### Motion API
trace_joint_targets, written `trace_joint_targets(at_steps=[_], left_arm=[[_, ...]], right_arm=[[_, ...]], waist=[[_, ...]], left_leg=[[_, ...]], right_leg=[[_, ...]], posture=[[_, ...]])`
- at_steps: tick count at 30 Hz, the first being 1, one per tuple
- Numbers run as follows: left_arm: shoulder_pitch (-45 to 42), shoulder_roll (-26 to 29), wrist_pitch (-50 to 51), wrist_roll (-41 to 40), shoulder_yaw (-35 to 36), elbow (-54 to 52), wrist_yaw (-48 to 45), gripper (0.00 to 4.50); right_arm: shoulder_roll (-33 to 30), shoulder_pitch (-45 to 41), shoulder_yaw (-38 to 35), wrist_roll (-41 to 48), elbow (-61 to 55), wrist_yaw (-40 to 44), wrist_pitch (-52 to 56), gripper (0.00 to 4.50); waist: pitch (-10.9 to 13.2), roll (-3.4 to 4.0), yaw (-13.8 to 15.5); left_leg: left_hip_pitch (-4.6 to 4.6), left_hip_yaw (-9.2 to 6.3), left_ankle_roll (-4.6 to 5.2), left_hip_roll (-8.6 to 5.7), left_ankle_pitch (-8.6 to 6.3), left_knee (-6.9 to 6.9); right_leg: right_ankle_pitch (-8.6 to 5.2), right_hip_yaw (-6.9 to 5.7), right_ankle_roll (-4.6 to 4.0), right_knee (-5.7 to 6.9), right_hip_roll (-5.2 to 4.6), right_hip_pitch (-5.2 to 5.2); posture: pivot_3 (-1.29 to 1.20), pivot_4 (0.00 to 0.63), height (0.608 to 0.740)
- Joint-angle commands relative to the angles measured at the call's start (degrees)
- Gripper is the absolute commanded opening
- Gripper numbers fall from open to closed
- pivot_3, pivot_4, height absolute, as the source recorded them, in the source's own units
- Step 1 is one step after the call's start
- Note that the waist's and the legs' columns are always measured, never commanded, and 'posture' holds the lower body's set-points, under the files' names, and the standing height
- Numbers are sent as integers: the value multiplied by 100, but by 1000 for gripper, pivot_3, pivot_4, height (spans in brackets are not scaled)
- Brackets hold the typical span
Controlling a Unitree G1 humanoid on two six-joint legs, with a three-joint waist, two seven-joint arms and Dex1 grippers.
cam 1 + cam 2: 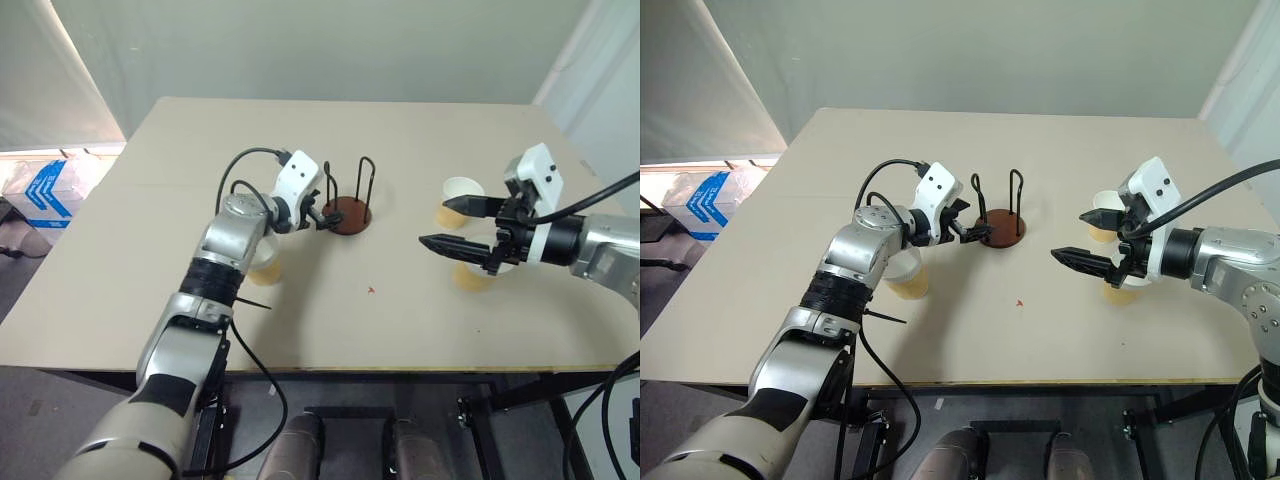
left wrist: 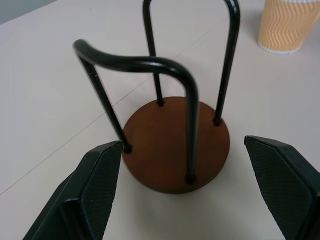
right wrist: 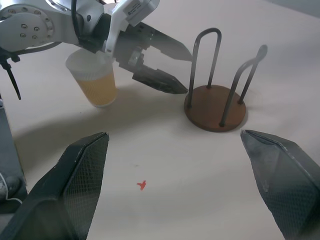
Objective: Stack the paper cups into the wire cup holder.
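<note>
Holder (image 1: 348,213) stands upright near mid-counter (image 1: 400,320), round brown base flat on the top, two black wire loops rising from it. No cup inside yet; stacking not begun, by my reading.

Left end effector (image 1: 320,213) sits just beside the holder's base, on the robot's left of it, fingers spread wide and grasping nothing. In the left wrist view the two black pads (image 2: 95,185) flank the base with gaps on both sides, not touching the wire. Likely purpose: to brace or reposition the holder so it does not slide when cups go in. Could equally be a misdirected reach; cannot tell.

Cups: one (image 1: 908,276) stands upright under the left forearm, partly hidden by it, apart from the holder. Two more stand upright on the robot's right: the farther one (image 1: 460,196) behind the right end effector, the nearer one (image 1: 472,272) partly hidden below it. All three well clear of the holder, mouths up, so each needs a lift and carry.

Right end effector (image 1: 455,226) hovers above the counter near the two right-hand cups, fingers wide apart and empty, pointing toward the holder. Looks like a waiting pose.

Risk as I judge it: left forearm hangs close over its cup and could knock it on any sweep.
</note>
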Motion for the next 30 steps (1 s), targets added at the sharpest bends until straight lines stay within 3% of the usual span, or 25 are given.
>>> trace_joint_targets(at_steps=[1,5,8,18,19,23,30], left_arm=[[-283,-115,-235,71,98,139,32,4287],[-452,-292,-367,84,143,360,121,4287],[-539,-427,-410,65,204,445,192,3739],[-606,-557,-459,24,320,388,126,173],[-580,-516,-402,-16,314,256,16,9],[-396,-328,-127,-167,245,-344,-463,9],[57,-18,601,-489,17,-1632,-1218,9]], right_arm=[[-72,-40,-174,27,-149,-52,-102,4465],[-79,-13,-178,24,-160,-53,-110,4465],[-79,-1,-182,26,-169,-59,-110,4500],[-107,121,-280,65,-254,-118,-88,4500],[-135,124,-303,77,-257,-109,-77,4500],[-391,93,-493,225,-246,31,59,4500],[-1719,64,-1361,822,-113,893,422,4500]], waist=[[0,0,2],[0,0,8],[0,-1,11],[1,-1,14],[0,-1,14],[1,-1,16],[1,-1,56]], left_leg=[[0,1,0,0,0,1],[0,4,3,0,1,3],[0,5,4,-1,2,3],[0,10,7,0,1,2],[-1,10,7,0,1,3],[-3,11,9,-1,0,3],[-14,11,10,-4,-9,4]], right_leg=[[2,1,4,0,0,1],[3,3,5,0,0,1],[10,3,18,0,0,2],[14,4,42,0,0,2],[14,4,42,-1,0,2],[13,4,42,-2,0,2],[-21,5,13,-4,-1,2]], posture=[[0,150,740],[0,150,740],[0,150,740],[0,150,740],[0,150,740],[0,150,740],[0,150,740]])
